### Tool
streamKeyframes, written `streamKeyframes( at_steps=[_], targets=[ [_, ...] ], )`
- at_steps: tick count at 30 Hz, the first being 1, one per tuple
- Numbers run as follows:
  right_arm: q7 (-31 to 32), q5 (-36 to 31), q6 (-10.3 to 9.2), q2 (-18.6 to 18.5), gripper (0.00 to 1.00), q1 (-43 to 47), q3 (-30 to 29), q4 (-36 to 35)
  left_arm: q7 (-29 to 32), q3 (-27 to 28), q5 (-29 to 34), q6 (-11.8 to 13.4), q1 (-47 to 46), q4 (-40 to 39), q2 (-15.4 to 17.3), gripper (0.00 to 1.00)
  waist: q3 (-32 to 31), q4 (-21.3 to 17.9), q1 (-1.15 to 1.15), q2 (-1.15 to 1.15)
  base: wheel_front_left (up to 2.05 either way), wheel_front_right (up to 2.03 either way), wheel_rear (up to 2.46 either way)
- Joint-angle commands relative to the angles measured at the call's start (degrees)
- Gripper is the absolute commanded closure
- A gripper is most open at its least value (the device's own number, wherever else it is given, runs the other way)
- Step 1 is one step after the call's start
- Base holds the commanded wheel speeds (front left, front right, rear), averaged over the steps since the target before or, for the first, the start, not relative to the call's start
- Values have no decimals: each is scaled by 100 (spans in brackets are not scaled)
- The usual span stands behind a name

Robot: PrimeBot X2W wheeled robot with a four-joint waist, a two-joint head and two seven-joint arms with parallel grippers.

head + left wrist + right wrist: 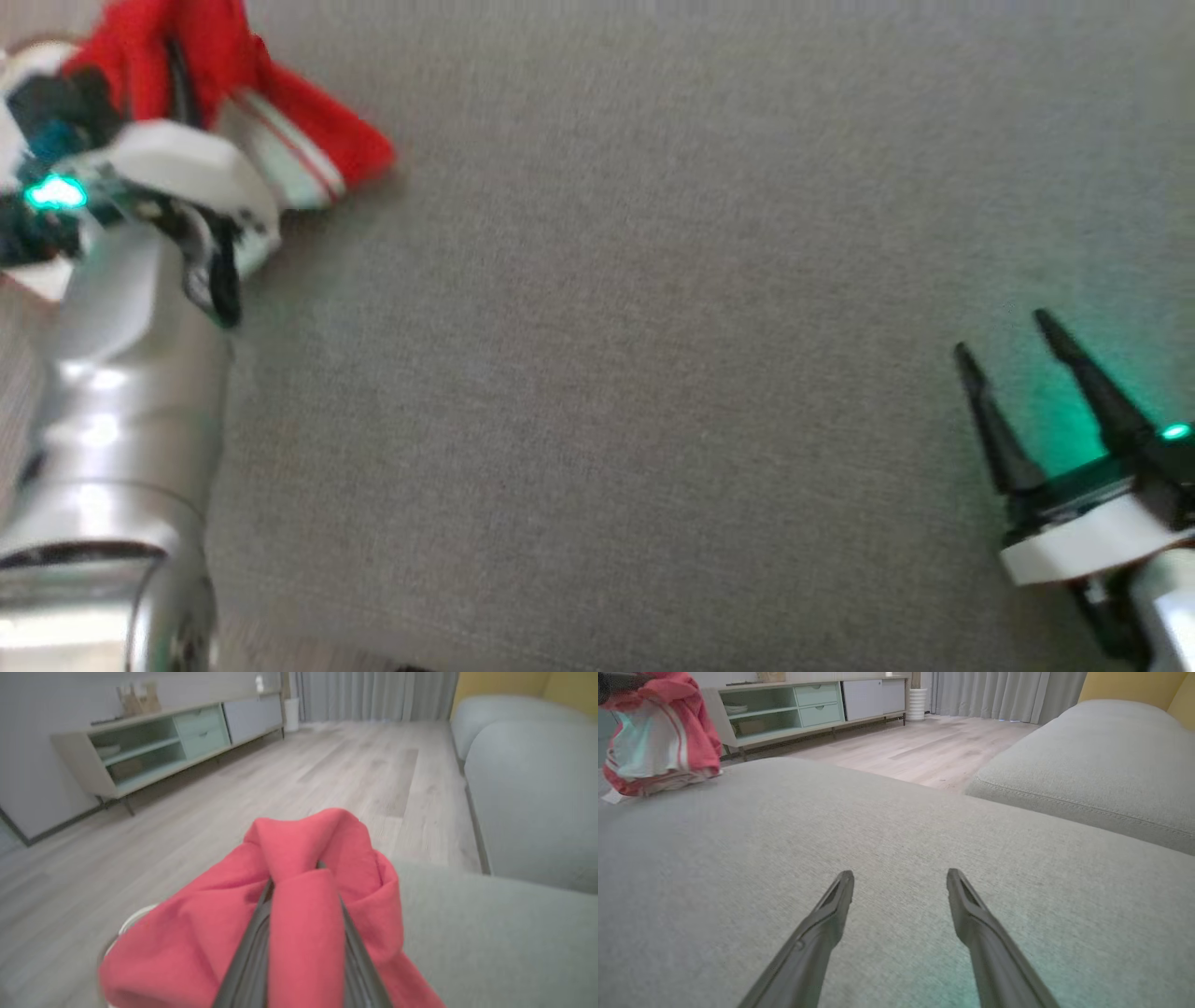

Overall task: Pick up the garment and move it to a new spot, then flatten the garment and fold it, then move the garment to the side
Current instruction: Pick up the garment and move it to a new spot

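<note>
Pinching crumpled red-and-white cloth garment (187,933) in left gripper (294,875) at corner of grey fabric cushion (607,373), ready to lift, with right gripper (901,884) spread wide, empty.

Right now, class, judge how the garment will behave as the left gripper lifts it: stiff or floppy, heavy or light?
Probably floppy: the garment bunches in soft folds around the left gripper. Likely light: one pinched fold seems to gather it. It may sag and drag on the cushion, since loose cloth droops beside the fingers.
</note>
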Motion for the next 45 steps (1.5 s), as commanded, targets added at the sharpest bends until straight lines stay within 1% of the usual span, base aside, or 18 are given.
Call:
streamKeyframes(
  at_steps=[1, 3, 4, 6, 7, 13, 17, 20, 23, 26, 29, 31, 34, 36, 40, 41, 42, 45],
  targets=[
    [-30, 15, 21, 50, 0, -49, 138, -94, -144, -29, 106, -62, -328, -278, 378, 100, -434, -232, 1, 0, 0, 0, 0],
    [-30, 16, 21, 242, 0, -72, 173, -30, -212, -181, 219, -164, -458, -415, 422, 100, -708, -399, 1, 0, 0, 0, 0],
    [-30, 16, 21, 242, 0, -72, 173, -30, -212, -181, 219, -164, -458, -415, 422, 100, -708, -399, 1, 0, 0, 0, 0],
    [-30, 7, 21, 531, 0, -36, 204, 57, -224, -412, 347, -337, -582, -660, 434, 100, -1134, -715, 1, 0, 0, 0, 0],
    [-30, 7, 21, 531, 0, -36, 204, 57, -224, -412, 347, -337, -582, -660, 434, 100, -1134, -715, 1, 0, 0, 0, 0],
    [-30, 1, 21, 1055, 0, 190, 157, 135, -21, -847, 322, -613, -493, -1383, 259, 100, -1858, -1555, 1, 0, 0, 0, 0],
    [-30, 86, 21, 1310, 0, 319, 62, 94, 207, -1103, -135, -679, -189, -2006, 51, 100, -2107, -2182, 1, 0, 0, 0, 0],
    [-30, 73, 21, 1359, 0, 342, 88, 54, 462, -1565, -777, -684, 142, -2632, -71, 100, -2141, -2625, 1, 0, 0, 0, 0],
    [-30, 65, 21, 1387, 0, 340, 83, 21, 743, -1913, -1395, -686, 484, -3141, -26, 100, -2099, -3015, 1, 0, 0, 0, 0],
    [-30, 60, 21, 1391, 0, 329, 92, 0, 865, -2206, -1729, -686, 823, -3437, 7, 100, -1990, -3324, 1, 0, 0, 0, 0],
    [-30, 58, 21, 1393, 0, 285, 110, -25, 876, -2450, -1944, -687, 1210, -3460, -72, 100, -1791, -3564, 1, 0, 0, 0, 0],
    [-30, 64, 21, 1404, 0, 228, 128, -37, 768, -2565, -1968, -687, 1422, -3303, -106, 100, -1623, -3699, 1, 0, 0, 0, 0],
    [-30, 75, 21, 1423, 0, 127, 155, -39, 327, -2858, -1637, -663, 1621, -2903, -45, 100, -1385, -3844, 1, 0, 0, 0, 0],
    [-30, 93, 21, 1437, 0, 64, 166, -34, -5, -2961, -1487, -605, 1731, -2565, -82, 100, -1237, -3912, 1, 0, 0, 0, 0],
    [-30, 107, 21, 1454, 0, -20, 161, -1, -407, -3070, -1194, -395, 1779, -1988, -157, 100, -1059, -3923, 1, 0, 0, 0, 0],
    [-30, 105, 21, 1461, 0, -28, 149, 6, -450, -3078, -1119, -314, 1779, -1908, -177, 30, -1042, -3900, 1, 0, 0, 0, 0],
    [-30, 101, 21, 1474, 0, -28, 133, 16, -478, -3070, -1055, -224, 1788, -1859, -200, 0, -1039, -3864, 1, 0, 0, 0, 0],
    [-30, 91, 21, 1499, 0, -4, 92, 56, -501, -2944, -870, 18, 1906, -2118, -268, 0, -1112, -3678, 1, 0, 0, 0, 0]
  ],
)
